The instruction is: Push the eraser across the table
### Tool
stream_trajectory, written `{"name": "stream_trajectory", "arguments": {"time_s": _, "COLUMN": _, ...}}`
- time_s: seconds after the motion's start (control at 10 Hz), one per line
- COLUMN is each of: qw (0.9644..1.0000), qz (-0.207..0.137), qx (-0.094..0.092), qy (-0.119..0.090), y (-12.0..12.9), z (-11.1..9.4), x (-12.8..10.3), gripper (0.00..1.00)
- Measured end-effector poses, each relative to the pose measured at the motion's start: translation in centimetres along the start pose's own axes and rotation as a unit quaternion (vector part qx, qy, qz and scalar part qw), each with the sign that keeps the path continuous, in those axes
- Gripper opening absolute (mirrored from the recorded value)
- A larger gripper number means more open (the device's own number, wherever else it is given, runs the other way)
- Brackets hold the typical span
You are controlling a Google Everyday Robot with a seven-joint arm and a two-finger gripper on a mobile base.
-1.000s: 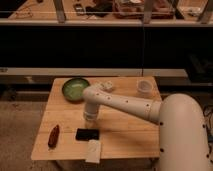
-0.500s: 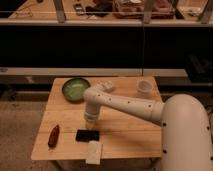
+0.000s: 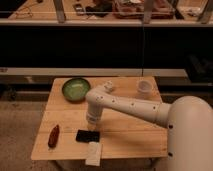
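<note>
The eraser (image 3: 87,135) is a small flat black slab lying on the light wooden table (image 3: 130,135) near its front edge, left of centre. My white arm reaches in from the lower right and bends down at the elbow. My gripper (image 3: 92,121) points down just above and behind the eraser's right end, very close to it. I cannot tell whether it touches the eraser.
A green bowl (image 3: 76,89) sits at the back left. Small white stacked blocks (image 3: 108,86) and a white cup (image 3: 144,88) stand at the back. A red object (image 3: 53,136) lies at the front left. A pale beige block (image 3: 94,153) overhangs the front edge.
The gripper has moved only slightly. The eraser lies in nearly the same place.
</note>
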State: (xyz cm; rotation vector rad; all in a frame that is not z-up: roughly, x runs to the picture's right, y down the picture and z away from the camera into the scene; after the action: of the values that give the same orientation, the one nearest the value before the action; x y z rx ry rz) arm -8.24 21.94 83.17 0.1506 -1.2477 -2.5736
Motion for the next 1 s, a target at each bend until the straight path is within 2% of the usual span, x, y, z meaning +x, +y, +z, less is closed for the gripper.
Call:
{"name": "stream_trajectory", "arguments": {"time_s": 0.5, "qw": 0.9999, "qz": -0.01, "qx": 0.013, "qy": -0.003, "y": -1.2, "z": 0.18, "x": 0.04, "gripper": 0.02}}
{"name": "stream_trajectory", "arguments": {"time_s": 1.0, "qw": 0.9999, "qz": -0.01, "qx": 0.013, "qy": -0.003, "y": -1.17, "z": 0.18, "x": 0.03, "gripper": 0.04}}
